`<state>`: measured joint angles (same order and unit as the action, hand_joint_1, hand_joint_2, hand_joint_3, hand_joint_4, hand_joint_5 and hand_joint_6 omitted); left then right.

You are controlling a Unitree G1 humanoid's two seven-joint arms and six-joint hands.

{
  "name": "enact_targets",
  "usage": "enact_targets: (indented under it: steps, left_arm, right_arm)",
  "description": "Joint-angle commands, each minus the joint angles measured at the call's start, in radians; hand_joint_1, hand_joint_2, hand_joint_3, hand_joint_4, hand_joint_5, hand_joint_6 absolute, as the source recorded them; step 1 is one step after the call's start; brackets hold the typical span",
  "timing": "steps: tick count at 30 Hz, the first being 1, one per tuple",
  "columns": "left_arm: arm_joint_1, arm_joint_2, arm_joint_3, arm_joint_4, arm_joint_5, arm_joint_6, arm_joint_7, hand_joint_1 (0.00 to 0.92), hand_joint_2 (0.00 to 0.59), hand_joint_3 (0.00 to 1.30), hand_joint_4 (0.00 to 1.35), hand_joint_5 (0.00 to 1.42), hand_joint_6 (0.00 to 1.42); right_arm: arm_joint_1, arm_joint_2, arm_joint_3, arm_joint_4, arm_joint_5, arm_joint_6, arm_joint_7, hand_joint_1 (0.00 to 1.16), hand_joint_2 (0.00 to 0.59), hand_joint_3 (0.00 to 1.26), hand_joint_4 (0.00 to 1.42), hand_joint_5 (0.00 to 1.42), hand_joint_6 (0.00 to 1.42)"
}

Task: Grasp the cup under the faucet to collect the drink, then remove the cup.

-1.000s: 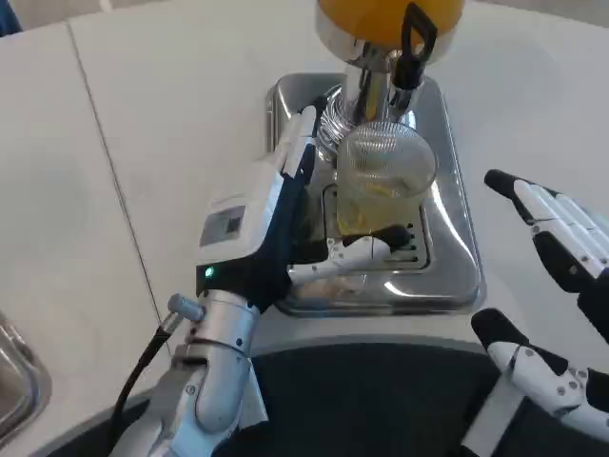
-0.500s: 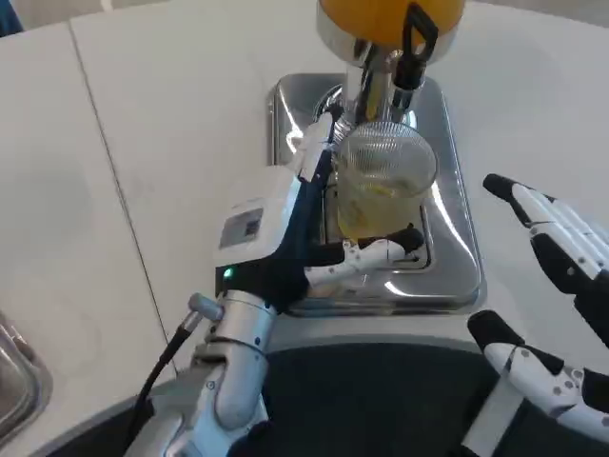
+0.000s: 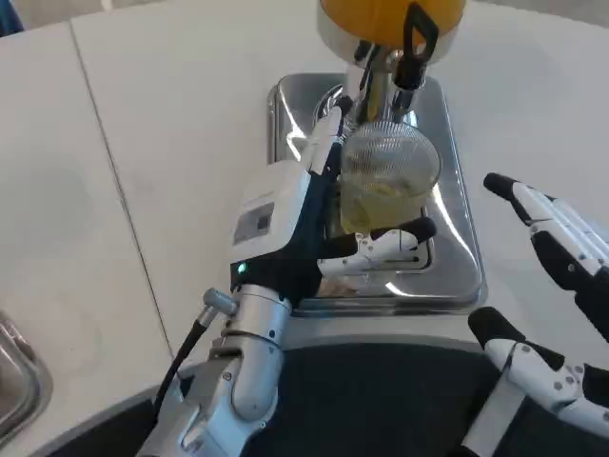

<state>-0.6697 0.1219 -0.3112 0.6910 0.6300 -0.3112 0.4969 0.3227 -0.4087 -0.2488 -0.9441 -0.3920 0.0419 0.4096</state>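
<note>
Just one cup (image 3: 385, 181), one faucet (image 3: 411, 59), two hands.

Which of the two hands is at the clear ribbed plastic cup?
The left hand: its fingers are still open beside the clear ribbed plastic cup on the steel drip tray. The right hand waits beside the tray, holding nothing.

Dispenser tank (image 3: 390, 17): cut off by the top edge; I see only its orange lower part.
Cup (image 3: 385, 186): its left wall and base are hidden behind my left hand (image 3: 295, 224); contact there cannot be confirmed.
Drip tray (image 3: 447, 276): its left portion, left of the cup, is covered by my left hand.
Right hand (image 3: 552, 286): cut off by the right edge, right of the cup; palm unseen.
Metal object (image 3: 14, 381): cut off at lower left; unidentifiable.
</note>
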Motion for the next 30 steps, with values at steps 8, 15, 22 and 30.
enact_targets:
  steps: [8, 15, 22, 30]
  left_arm:
    - [-0.031, -0.079, -0.037, 0.063, 0.011, 0.062, 0.077, 0.491, 0.058, 0.18, 0.29, 0.72, 1.03]
    - [-0.027, -0.130, -0.062, 0.065, 0.025, 0.110, 0.110, 0.573, 0.055, 0.51, 0.70, 1.10, 1.42]
    - [0.003, -0.149, -0.042, 0.029, -0.003, 0.120, 0.184, 0.659, 0.060, 0.93, 1.15, 1.42, 1.42]
    - [0.016, -0.139, -0.016, -0.029, -0.002, 0.155, 0.184, 0.730, 0.019, 1.01, 1.18, 1.39, 1.42]
  right_arm:
    - [0.001, -0.002, -0.013, -0.038, 0.000, 0.054, 0.017, 0.30, 0.453, 0.00, 0.00, 0.02, 0.05]
    - [0.017, 0.003, -0.037, -0.043, 0.004, 0.074, 0.014, 0.30, 0.454, 0.01, 0.00, 0.02, 0.06]
    - [0.013, -0.001, -0.040, -0.052, 0.004, 0.105, 0.021, 0.30, 0.454, 0.02, 0.00, 0.04, 0.07]
    - [-0.015, -0.012, -0.008, -0.043, -0.005, 0.132, 0.032, 0.31, 0.440, 0.02, 0.00, 0.04, 0.08]
